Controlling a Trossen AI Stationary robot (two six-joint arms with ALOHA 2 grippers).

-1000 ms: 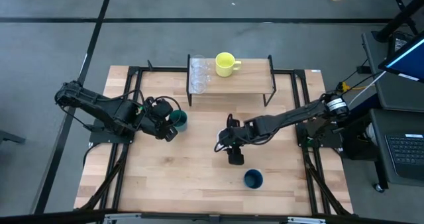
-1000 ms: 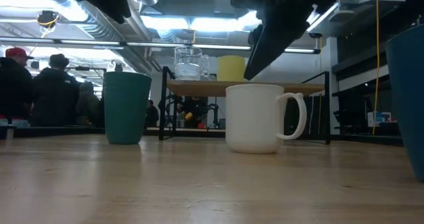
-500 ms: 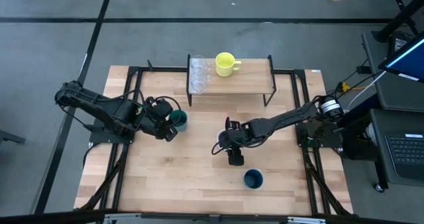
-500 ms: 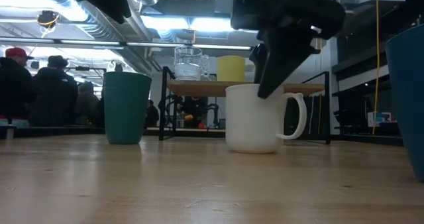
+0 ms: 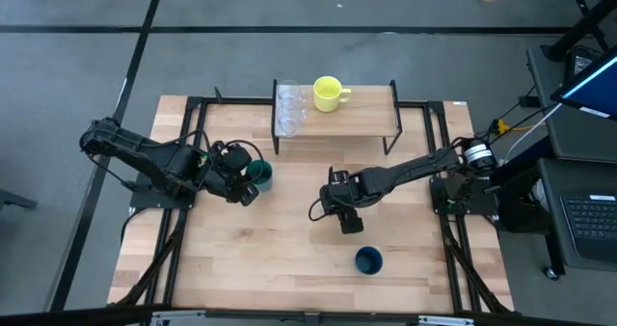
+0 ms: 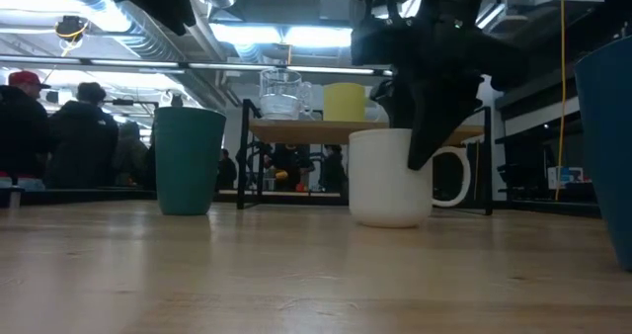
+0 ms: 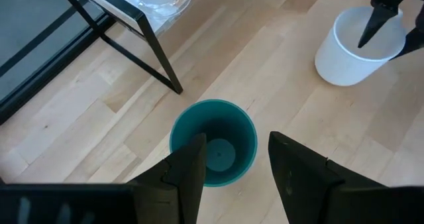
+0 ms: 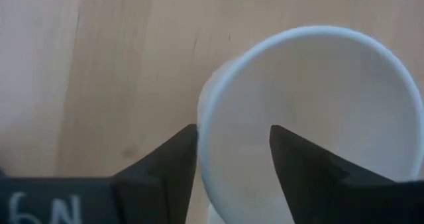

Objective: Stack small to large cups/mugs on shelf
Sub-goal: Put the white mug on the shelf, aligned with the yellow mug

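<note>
The white mug [image 6: 390,176] stands upright on the table at mid-right, under my right gripper [image 5: 345,215]. That gripper is open and straddles the mug's wall, as the right wrist view [image 8: 232,131] shows. The teal cup [image 5: 258,175] stands upright at mid-left. My left gripper [image 7: 235,158] is open just above it and touches nothing. The navy cup [image 5: 368,260] stands near the front edge. The shelf [image 5: 362,109] at the far middle holds two clear cups [image 5: 289,109] and the yellow mug [image 5: 328,94]. My right gripper comes from above, pointing down, onto the white mug's rim [image 8: 202,128]. One finger [image 8: 298,164] is inside the mug and one finger [image 8: 165,168] outside, next to the wall. The gap is wider than the wall. The mug stands upright on the table.
Black frame rails [image 5: 193,123] run along the table's left and right sides and around the shelf. People stand in the room beyond the table [image 6: 59,126]. Bare wood lies at the front left [image 5: 241,258].
My right gripper has come down onto the white mug and gone a little toward the table's right and far edges. The mug has slid a little toward the right edge, still upright.
</note>
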